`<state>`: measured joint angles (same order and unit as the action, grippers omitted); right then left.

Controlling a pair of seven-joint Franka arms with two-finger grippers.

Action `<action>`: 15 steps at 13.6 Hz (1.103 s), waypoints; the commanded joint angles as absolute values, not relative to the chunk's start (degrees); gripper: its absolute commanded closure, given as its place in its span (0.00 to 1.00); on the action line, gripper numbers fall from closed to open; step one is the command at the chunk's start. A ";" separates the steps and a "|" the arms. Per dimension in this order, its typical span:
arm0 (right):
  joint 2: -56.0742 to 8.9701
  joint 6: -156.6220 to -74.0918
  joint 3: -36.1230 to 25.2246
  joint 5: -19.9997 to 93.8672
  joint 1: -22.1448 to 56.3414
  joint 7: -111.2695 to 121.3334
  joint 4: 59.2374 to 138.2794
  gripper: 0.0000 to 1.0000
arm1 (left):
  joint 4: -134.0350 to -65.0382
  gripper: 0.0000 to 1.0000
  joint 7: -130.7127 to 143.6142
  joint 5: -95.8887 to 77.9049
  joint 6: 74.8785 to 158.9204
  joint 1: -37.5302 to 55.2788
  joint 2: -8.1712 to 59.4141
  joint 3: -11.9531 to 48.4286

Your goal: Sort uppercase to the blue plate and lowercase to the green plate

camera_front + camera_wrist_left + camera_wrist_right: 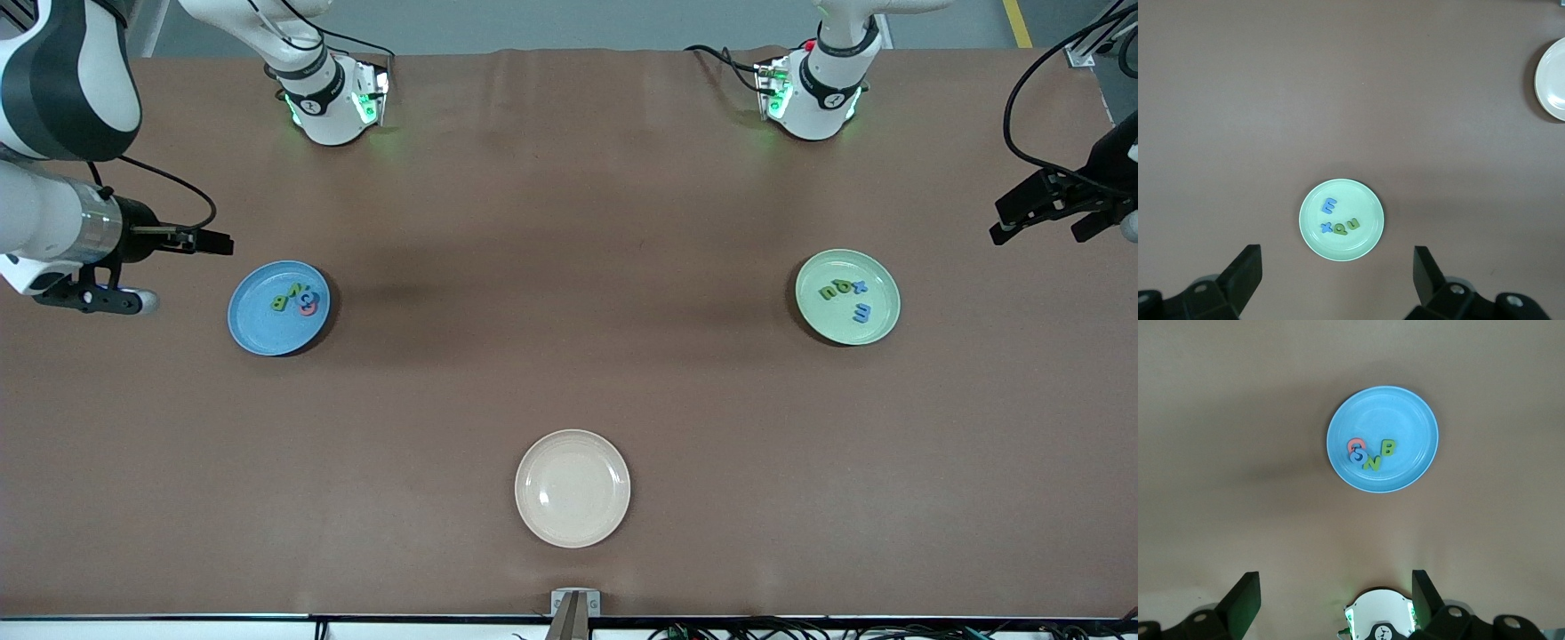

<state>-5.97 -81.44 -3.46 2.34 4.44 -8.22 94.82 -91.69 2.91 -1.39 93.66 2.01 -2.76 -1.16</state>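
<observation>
From my station I see the right gripper (pixel 178 267) moving with fingers apart and empty at the right arm's end of the table, just beside the blue plate (pixel 258 329), which holds the uppercase (pixel 296 298) letters bunched together; the cream-white plate (pixel 572 524) sits bare nearest the front camera, between the two. The green plate (pixel 876 324) holds the lowercase (pixel 845 295) letters; the left gripper (pixel 1045 218) hangs spread and empty near it at the left arm's end.

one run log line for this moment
uppercase letters in blue plate | lowercase letters in green plate | left gripper, right gripper open, empty
</observation>
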 commanded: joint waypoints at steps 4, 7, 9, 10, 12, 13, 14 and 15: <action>-6.94 -80.68 -3.34 3.34 4.04 -7.47 89.65 0.00 | -91.58 0.00 1.41 -1.85 93.78 1.93 -3.34 -1.06; -6.94 -80.77 -3.43 5.17 3.87 -7.47 88.86 0.00 | -91.58 0.00 1.41 -1.93 93.78 1.85 -3.25 -1.14; -6.94 -80.68 -3.43 5.71 4.04 -7.73 88.86 0.00 | -91.58 0.00 1.32 -2.02 93.78 1.76 -3.25 -1.14; -6.94 -80.60 -3.43 5.80 4.04 -8.08 88.77 0.00 | -91.58 0.00 1.32 -2.02 93.78 1.76 -3.25 -1.14; -6.86 -80.42 -3.51 5.54 3.96 -8.00 88.42 0.00 | -91.50 0.00 1.32 -2.02 93.78 1.84 -3.25 -1.14; -6.94 -80.51 -3.52 5.45 3.87 -7.91 87.90 0.00 | -91.58 0.00 1.32 -2.02 93.78 1.85 -3.25 -1.14; -6.94 -80.68 -3.52 5.36 3.87 -7.82 87.89 0.00 | -91.58 0.00 1.32 -2.02 93.78 1.85 -3.34 -1.14; -6.94 -80.86 -3.52 5.27 3.78 -7.82 87.80 0.00 | -91.58 0.00 1.32 -2.02 93.78 1.85 -3.34 -1.14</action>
<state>-6.14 -81.45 -3.59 4.54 4.38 -8.22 89.69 -91.68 2.91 -1.39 93.66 2.04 -2.76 -1.12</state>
